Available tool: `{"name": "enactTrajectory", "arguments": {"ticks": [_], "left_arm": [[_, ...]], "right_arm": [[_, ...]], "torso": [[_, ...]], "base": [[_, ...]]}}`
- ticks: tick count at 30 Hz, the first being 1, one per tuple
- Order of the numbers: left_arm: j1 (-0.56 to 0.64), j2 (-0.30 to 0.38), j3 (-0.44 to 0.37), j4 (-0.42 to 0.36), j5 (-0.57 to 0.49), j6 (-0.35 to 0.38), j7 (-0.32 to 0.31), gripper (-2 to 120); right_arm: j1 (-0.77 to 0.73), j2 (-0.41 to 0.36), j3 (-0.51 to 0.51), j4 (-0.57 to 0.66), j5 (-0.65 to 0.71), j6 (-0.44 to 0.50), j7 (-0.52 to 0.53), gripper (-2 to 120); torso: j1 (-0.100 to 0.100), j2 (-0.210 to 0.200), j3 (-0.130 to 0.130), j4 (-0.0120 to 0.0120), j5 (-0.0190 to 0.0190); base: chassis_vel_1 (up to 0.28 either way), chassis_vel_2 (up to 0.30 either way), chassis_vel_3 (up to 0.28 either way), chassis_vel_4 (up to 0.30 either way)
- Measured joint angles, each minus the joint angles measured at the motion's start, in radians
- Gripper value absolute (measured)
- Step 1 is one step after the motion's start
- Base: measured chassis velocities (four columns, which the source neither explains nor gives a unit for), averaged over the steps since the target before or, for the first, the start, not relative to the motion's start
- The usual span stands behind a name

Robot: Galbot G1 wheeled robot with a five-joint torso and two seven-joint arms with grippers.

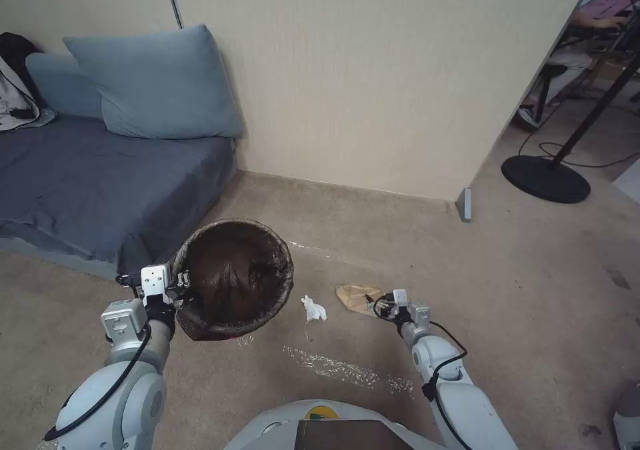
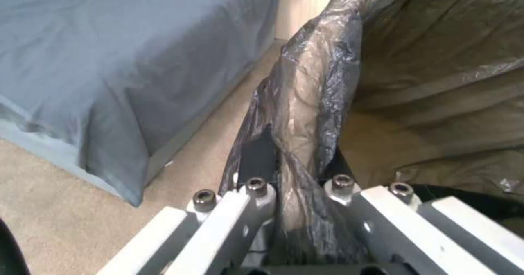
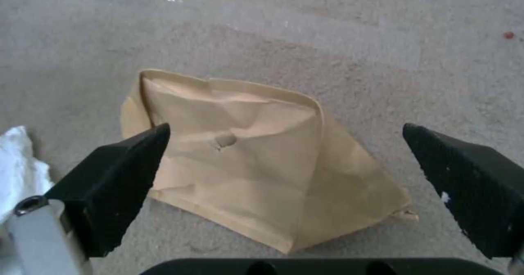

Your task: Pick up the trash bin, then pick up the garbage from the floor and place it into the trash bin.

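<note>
The left tool [image 2: 297, 193] pinches the bag-covered rim of the trash bin [image 1: 233, 277], which tilts beside the sofa [image 1: 100, 183]; since the grip seems to bear partly on thin, crinkled, slippery film, the bin could sag or slide free. The right tool [image 3: 284, 160] hangs spread over the tan paper bag [image 3: 256, 160], flat and creased on the carpet [image 1: 467, 270], so the black fingers [image 3: 114, 168] may skate over it and close on nothing. A crumpled white scrap [image 1: 313, 310] lies between bin and bag.

We see a cream wall [image 1: 347, 70] meeting beige carpet [image 1: 533, 270]. At its left stands a grey-blue sofa [image 1: 87, 183] with blue cushions [image 1: 157, 83]; a black round stand base [image 1: 545, 178] sits far right.
</note>
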Motion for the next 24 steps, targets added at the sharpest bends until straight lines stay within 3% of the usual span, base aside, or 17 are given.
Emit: {"name": "enactTrajectory", "arguments": {"ticks": [12, 24], "left_arm": [[0.006, 0.001, 0.005, -0.012, 0.004, 0.001, 0.001, 4], [0.016, -0.003, 0.006, -0.016, 0.013, 0.002, 0.001, 4]], "right_arm": [[0.034, 0.024, 0.003, -0.047, 0.078, -0.016, 0.013, 100], [0.064, 0.025, -0.003, -0.096, 0.053, 0.004, -0.007, 100]], "torso": [[0.0, 0.0, 0.0, 0.0, 0.0], [0.0, 0.0, 0.0, 0.0, 0.0]], "base": [[0.0, 0.0, 0.0, 0.0], [0.0, 0.0, 0.0, 0.0]]}}
